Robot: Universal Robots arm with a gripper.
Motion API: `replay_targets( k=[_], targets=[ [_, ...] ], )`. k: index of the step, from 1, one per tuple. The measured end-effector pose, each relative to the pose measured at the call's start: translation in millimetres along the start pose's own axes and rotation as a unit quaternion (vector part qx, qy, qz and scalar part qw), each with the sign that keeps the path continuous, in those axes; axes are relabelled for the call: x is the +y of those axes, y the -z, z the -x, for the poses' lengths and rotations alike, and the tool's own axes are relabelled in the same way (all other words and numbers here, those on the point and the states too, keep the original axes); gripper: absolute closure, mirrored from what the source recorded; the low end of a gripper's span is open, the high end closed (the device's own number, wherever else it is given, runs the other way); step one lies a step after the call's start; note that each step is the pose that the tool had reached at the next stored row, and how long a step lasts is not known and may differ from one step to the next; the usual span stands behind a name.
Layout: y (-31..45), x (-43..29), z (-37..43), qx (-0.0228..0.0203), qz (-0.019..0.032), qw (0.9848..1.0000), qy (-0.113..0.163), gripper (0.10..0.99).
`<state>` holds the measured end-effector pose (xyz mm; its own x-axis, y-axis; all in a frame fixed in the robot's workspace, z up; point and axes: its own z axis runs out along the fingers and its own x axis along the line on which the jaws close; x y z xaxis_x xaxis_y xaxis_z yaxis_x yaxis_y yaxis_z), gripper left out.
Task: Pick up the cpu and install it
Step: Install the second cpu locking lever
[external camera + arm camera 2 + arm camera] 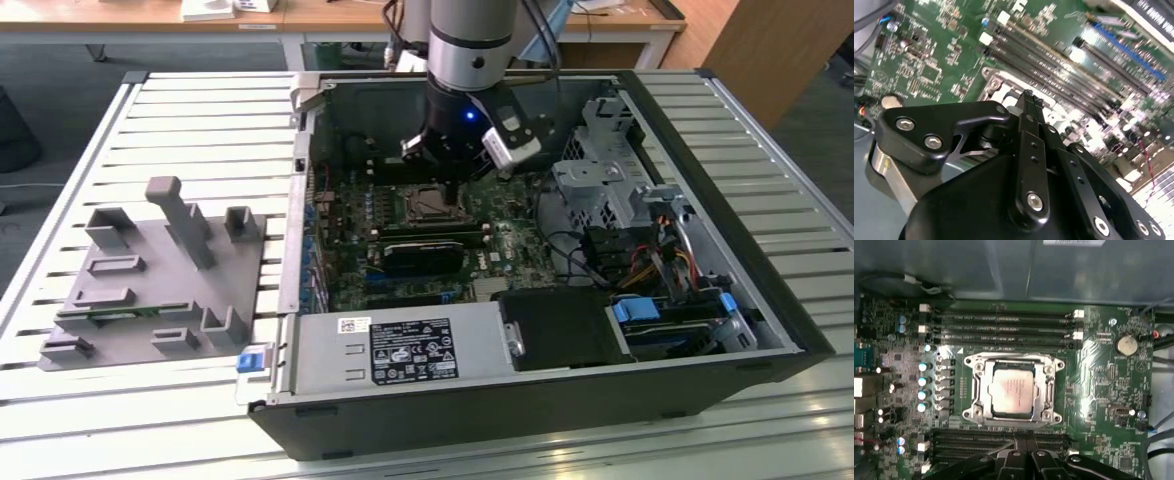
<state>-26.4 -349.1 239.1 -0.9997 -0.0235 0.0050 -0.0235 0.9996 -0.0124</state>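
The cpu (1013, 390), a small silvery-grey square chip, lies flat inside the metal-framed socket (970, 390) on the green motherboard (1104, 385). In the first wrist view my gripper (1026, 444) hovers beside the socket, over the memory slots (999, 441). Its two black fingers are pressed together with nothing between them. The second wrist view shows the same shut fingertips (1028, 98) pointing down at the board. In the exterior view the arm reaches down into the open computer case, and the gripper (451, 174) hangs just above the socket (430, 206).
A grey plastic tray (147, 290) with upright posts sits on the slatted table at the exterior view's left. Inside the case (747, 300) are a power supply (400, 350), a drive cage (601, 185) and loose cables (647, 262).
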Motion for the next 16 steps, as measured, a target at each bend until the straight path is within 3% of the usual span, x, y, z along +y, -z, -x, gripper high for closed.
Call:
replay_targets(
  k=[3,11,16],
  targets=[
    [-0.9,-4.9,-2.5,0.0000,0.0001,1.0000,0.000,0.980],
    [-4.1,-7.5,-19.8,-0.0001,0.0003,1.0000,0.000,0.980],
    [-12.3,-7.5,-20.7,0.0014,0.0004,1.0000,0.000,0.980]
  ],
)
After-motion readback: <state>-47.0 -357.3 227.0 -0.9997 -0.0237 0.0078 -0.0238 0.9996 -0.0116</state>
